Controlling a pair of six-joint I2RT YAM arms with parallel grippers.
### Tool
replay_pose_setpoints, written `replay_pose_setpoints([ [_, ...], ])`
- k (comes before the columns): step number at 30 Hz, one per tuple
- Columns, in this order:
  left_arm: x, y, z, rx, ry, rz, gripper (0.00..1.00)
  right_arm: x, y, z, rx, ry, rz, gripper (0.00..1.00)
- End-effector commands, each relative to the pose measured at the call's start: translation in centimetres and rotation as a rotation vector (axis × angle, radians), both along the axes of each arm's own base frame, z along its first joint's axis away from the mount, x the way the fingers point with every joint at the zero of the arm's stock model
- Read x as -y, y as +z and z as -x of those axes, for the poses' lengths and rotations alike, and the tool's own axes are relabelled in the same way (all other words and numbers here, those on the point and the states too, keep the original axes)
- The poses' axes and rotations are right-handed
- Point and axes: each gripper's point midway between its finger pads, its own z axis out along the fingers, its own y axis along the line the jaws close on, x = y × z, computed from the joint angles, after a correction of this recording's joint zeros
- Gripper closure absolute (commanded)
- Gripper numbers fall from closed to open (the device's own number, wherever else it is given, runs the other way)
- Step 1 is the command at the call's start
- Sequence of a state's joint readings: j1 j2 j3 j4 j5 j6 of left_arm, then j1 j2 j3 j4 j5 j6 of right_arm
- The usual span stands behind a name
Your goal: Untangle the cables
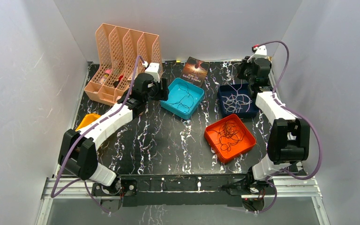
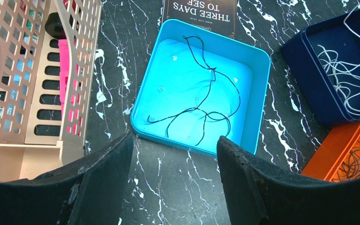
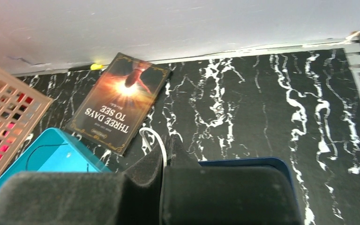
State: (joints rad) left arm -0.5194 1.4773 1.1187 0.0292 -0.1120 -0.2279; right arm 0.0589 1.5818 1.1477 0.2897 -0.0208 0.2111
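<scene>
gripper (image 3: 165, 146) pinching cable (image 3: 151, 134), "THREE DAYS TO SEE" (image 3: 108, 115)

Title "THREE DAYS TO SEE" read on book (image 3: 117, 105) cover, upside down in wrist views. Book lying ahead-left of right gripper (image 3: 165, 145). Smaller print below title illegible.

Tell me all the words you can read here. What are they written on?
"THREE DAYS TO SEE": the title on the cover of the book, upside down in both wrist views.
Smaller print on the same cover: too small to read.
Same title in the top view: blurred but readable.
No other text can be read.
</scene>
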Motion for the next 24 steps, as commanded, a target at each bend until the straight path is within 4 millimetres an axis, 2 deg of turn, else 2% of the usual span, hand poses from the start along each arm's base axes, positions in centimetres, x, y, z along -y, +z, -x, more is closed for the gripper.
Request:
replay_pose_setpoints([
  [1, -0.6, 1.6, 0.1, 0.038, 0.008, 0.013, 0.35, -1.9, 2.1, -0.5, 0.079, 0.112, -0.043, 0.98],
  [9, -0.6, 1.4, 0.1, 0.033, 0.006, 0.012, 0.35, -1.9, 0.1, -0.3, 0.022, 0.123, -0.079, 0.97],
  [18, -0.7, 1.4, 0.0, 0.033, 0.009, 0.012, 0.35, -4.5, 0.7, -0.1, -0.009, 0.256, -0.192, 0.97],
  [24, -0.6, 1.5, 0.0, 0.033, 0.006, 0.012, 0.35, -4.6, 0.2, 0.1, -0.028, 0.258, -0.204, 0.95],
])
